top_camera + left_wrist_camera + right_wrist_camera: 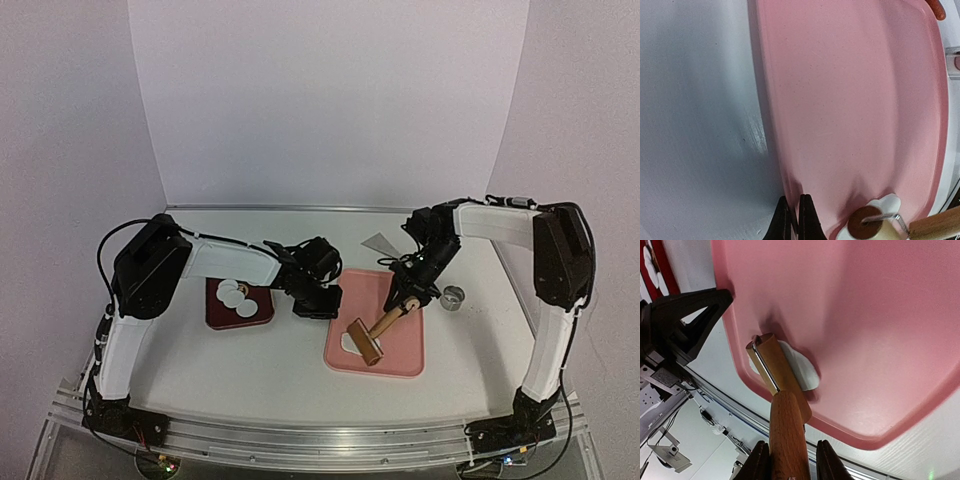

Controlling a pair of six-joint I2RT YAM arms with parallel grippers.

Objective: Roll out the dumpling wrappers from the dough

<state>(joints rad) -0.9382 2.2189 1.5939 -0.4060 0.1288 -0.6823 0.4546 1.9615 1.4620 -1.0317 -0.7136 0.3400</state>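
The dough (348, 343) is a flattened white patch at the near left corner of the pink tray (400, 345). A wooden roller (364, 341) lies across the dough (805, 371), covering part of it. My right gripper (790, 445) is shut on the roller's handle (787, 422). My left gripper (794, 197) is shut on the tray's left edge (771, 125), away from the dough (886, 204). The dumpling wrappers (235, 293), round white discs, lie on a dark red plate (222, 320) to the tray's left.
A small metal ring cutter (453, 297) stands on the table right of the tray. A grey triangular piece (380, 243) lies behind the tray. White walls close in the back and both sides; the arms' mounting rail runs along the near edge.
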